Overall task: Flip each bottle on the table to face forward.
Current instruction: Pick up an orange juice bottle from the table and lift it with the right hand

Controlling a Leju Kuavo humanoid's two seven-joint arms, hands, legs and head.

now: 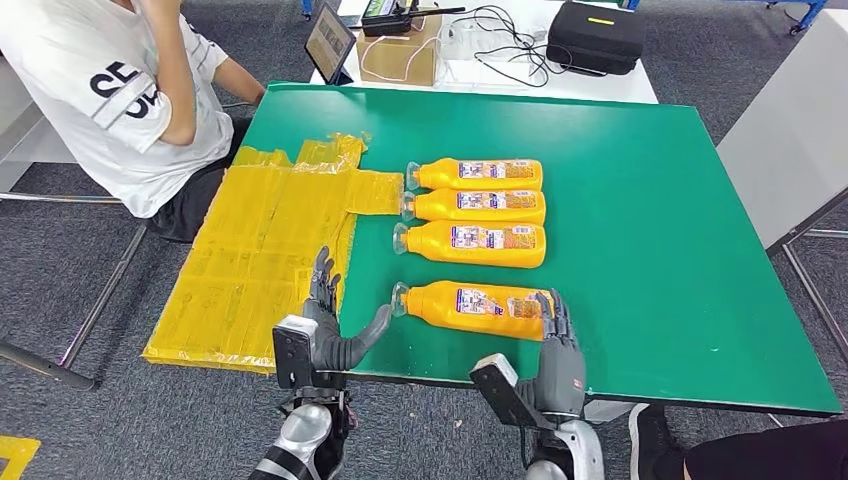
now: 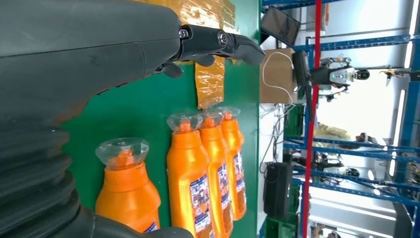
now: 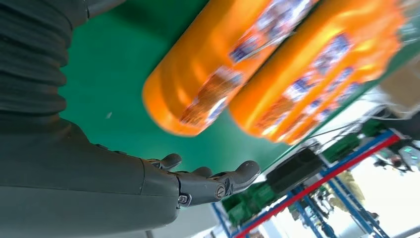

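Orange nearest bottle [image 1: 478, 308] lies between both hands.

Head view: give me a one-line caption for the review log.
Four orange bottles lie on their sides on the green table; both open hands flank the nearest bottle.

Lab or workshop: blue metal racking [image 2: 346, 144], cabled electronics bench [image 1: 500, 45].

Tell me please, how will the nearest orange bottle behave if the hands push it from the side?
The nearest orange bottle lies on its side on the smooth green table, so it will probably slide or roll a little. Its body looks flattened rather than round, so it may rock over, not keep rolling. The glossy plastic could slip between the fingers.
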